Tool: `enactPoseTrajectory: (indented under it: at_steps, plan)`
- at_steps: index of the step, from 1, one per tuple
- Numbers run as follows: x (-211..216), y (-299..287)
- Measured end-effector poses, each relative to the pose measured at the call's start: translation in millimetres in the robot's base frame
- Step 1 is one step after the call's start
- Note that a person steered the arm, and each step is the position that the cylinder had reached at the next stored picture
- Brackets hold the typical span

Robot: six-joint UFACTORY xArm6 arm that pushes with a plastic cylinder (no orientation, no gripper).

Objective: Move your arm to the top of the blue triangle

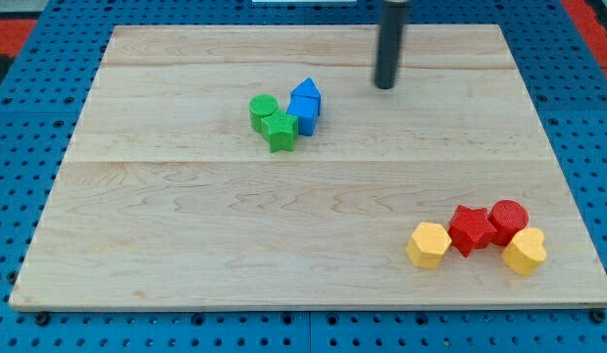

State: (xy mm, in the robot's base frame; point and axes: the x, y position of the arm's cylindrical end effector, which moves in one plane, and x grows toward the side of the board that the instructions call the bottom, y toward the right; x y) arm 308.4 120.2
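Observation:
The blue triangle (pixel 306 93) sits at the upper middle of the wooden board (pixel 185 216), touching a blue cube (pixel 304 117) just below it. A green cylinder (pixel 264 110) and a green star (pixel 280 131) press against the blue blocks from the left. My tip (pixel 384 86) is on the board to the right of the blue triangle and slightly higher in the view, about 80 pixels away, touching no block.
At the lower right is a second cluster: a yellow hexagon (pixel 429 244), a red star (pixel 472 229), a red cylinder (pixel 508 220) and a yellow heart-like block (pixel 525 251). Blue pegboard (pixel 28 118) surrounds the board.

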Motion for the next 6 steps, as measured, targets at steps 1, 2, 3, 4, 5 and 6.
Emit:
enactPoseTrajectory:
  at_steps: [1, 2, 3, 4, 5, 6]
  plan:
    - [-13, -74]
    - [-18, -97]
    - [-14, -104]
    - [-14, -112]
    - [-14, -113]
    - [-17, -158]
